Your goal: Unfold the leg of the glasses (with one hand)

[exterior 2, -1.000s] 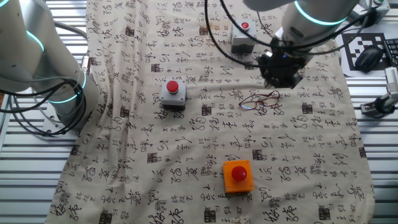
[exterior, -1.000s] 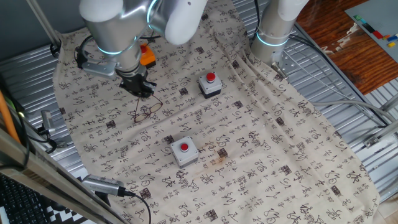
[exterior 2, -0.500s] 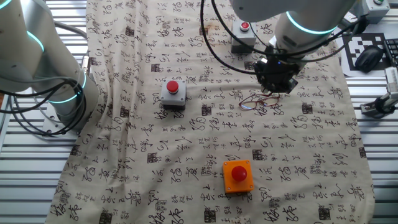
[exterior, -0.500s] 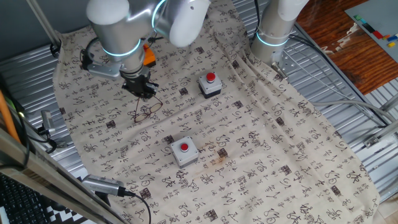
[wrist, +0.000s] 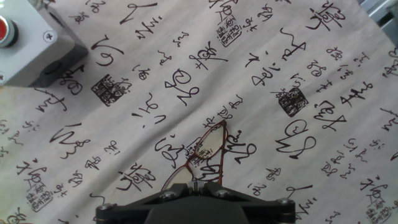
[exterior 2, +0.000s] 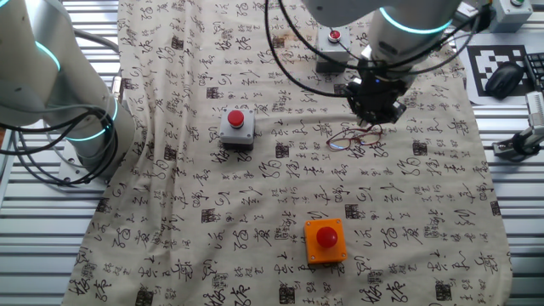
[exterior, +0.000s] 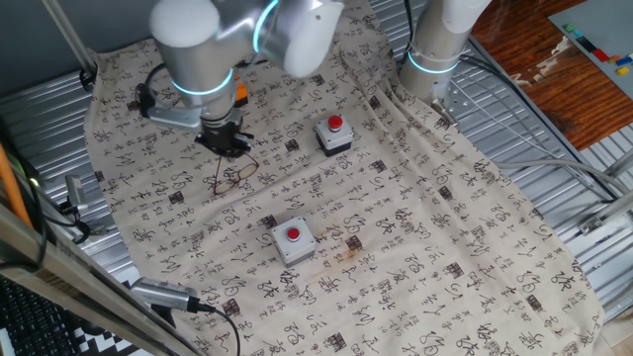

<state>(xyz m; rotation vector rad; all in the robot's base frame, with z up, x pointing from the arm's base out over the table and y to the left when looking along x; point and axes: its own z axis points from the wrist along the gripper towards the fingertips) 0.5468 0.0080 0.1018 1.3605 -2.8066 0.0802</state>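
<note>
Gripper (exterior 2: 375, 119) sits low over the glasses (exterior 2: 354, 136); it is closed. Leg looks partly swung out, unfolding unfinished.

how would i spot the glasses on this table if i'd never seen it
Find the cloth printed with black characters, then the gripper low over it. The glasses lie just beneath: thin reddish-brown wire with clear lenses, unlike the blocky button boxes around.
</note>
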